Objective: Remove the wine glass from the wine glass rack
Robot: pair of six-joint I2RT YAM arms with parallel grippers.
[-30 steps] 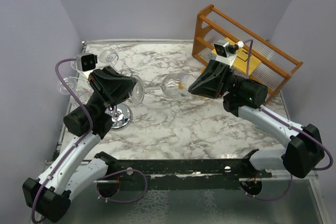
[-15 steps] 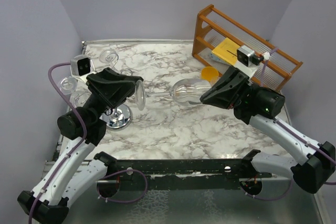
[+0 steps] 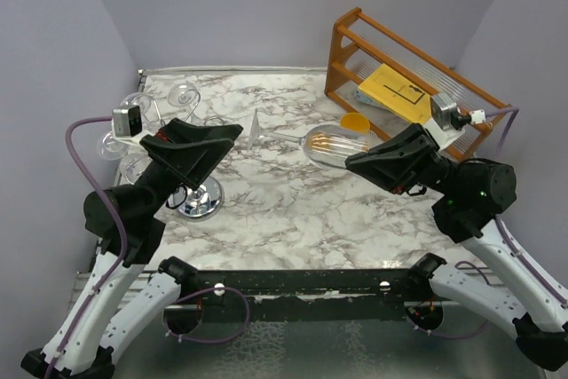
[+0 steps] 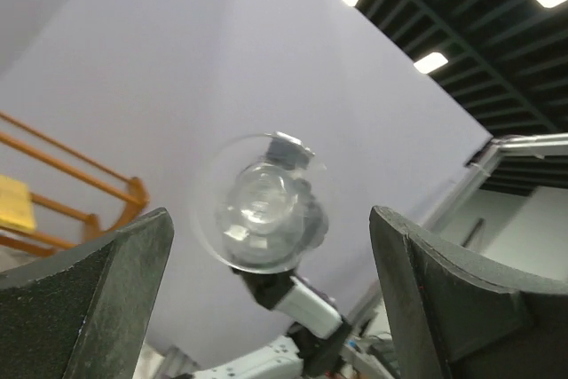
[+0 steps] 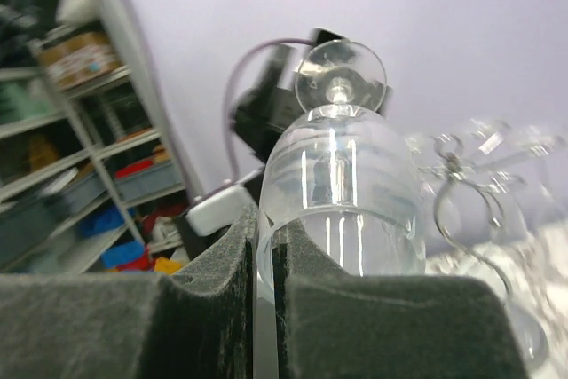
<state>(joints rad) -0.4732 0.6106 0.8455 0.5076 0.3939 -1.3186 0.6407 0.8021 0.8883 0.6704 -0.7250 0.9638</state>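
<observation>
At frame centre the wine glass [image 3: 333, 141] is free of the wine glass rack [image 3: 202, 204], with the right gripper [image 3: 353, 160] clenched on it and the left gripper [image 3: 226, 135] released, so next probably comes a gentle set-down.

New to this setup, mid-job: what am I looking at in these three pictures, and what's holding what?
Two robot arms stand at a marble table. The overhead picture looks down from behind them; the other two come from cameras on each wrist. The right claw is shut on the bowl rim of the wine glass, holding it sideways above the table, off the wire wine glass rack. The left claw is open, clear of the glass's foot. More glasses are on the rack; a wooden shelf stands at the back right.
</observation>
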